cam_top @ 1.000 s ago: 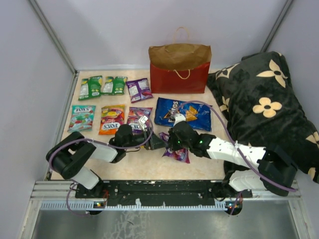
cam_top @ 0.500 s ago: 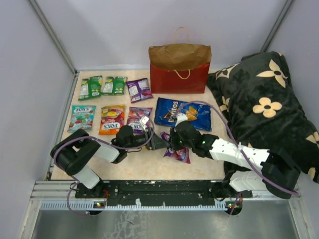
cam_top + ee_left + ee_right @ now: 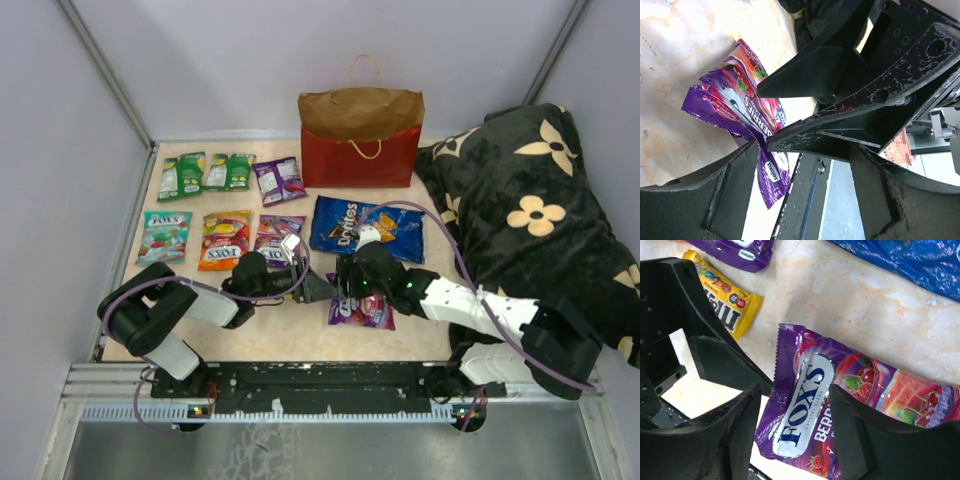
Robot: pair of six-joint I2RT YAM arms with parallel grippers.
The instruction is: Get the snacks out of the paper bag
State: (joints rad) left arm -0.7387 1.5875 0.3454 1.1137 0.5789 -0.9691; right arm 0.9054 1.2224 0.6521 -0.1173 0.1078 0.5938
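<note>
One packet: purple berry sweets [image 3: 362, 311], glossy and crinkled, lying flat on the worktop [image 3: 280, 338] just in front of the blue chip bag [image 3: 335, 222].
Why there: likely placed to join the laid-out snacks, well apart from the paper bag [image 3: 360, 135].
Right end effector [image 3: 792, 430]: spread above the packet, pinching nothing.
Left end effector [image 3: 320, 290]: spread, just beside the packet, empty.

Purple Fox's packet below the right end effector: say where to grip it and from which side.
Take the purple Fox's packet by its crimped end seam, descending from above. It lies flat on the table, so probably only that thin edge can be pinched.
</note>
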